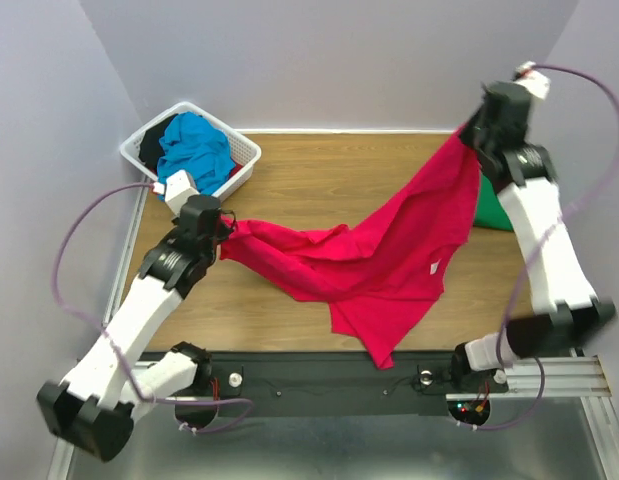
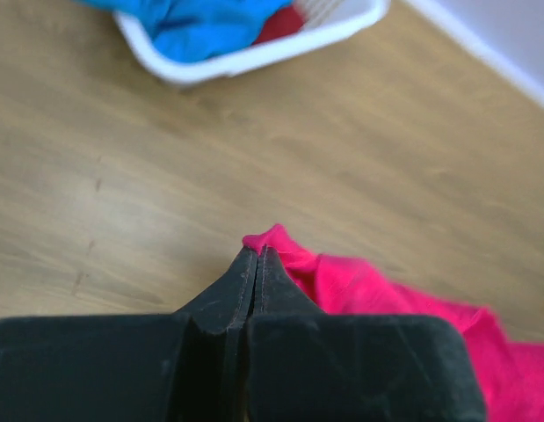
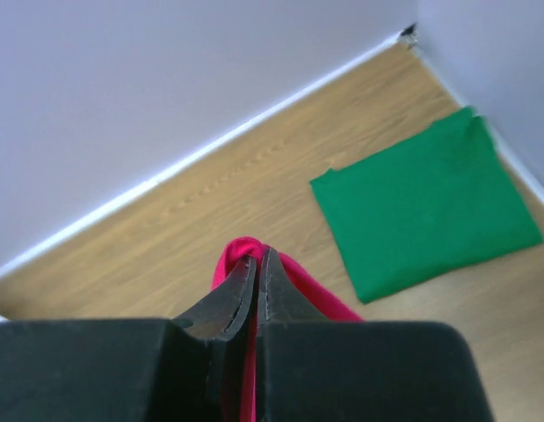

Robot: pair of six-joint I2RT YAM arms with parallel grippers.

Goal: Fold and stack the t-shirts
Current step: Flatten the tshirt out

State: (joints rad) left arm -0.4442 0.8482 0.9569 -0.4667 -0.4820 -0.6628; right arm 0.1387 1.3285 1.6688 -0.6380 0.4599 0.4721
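The crimson-pink t-shirt (image 1: 369,260) hangs stretched between both grippers above the wooden table (image 1: 319,165), its lower part sagging toward the near edge, with a small white label (image 1: 432,267). My left gripper (image 1: 227,222) is shut on its left corner (image 2: 270,239). My right gripper (image 1: 467,132) is raised high at the right and shut on another corner (image 3: 241,251). A folded green t-shirt (image 3: 425,207) lies flat at the table's right side, partly hidden in the top view (image 1: 492,205). A turquoise-blue t-shirt (image 1: 194,150) lies crumpled in the basket (image 2: 201,31).
A white lattice laundry basket (image 1: 251,157) stands at the back left corner and also holds some dark and red cloth. Walls close in the table at the back and both sides. A black rail (image 1: 319,375) runs along the near edge.
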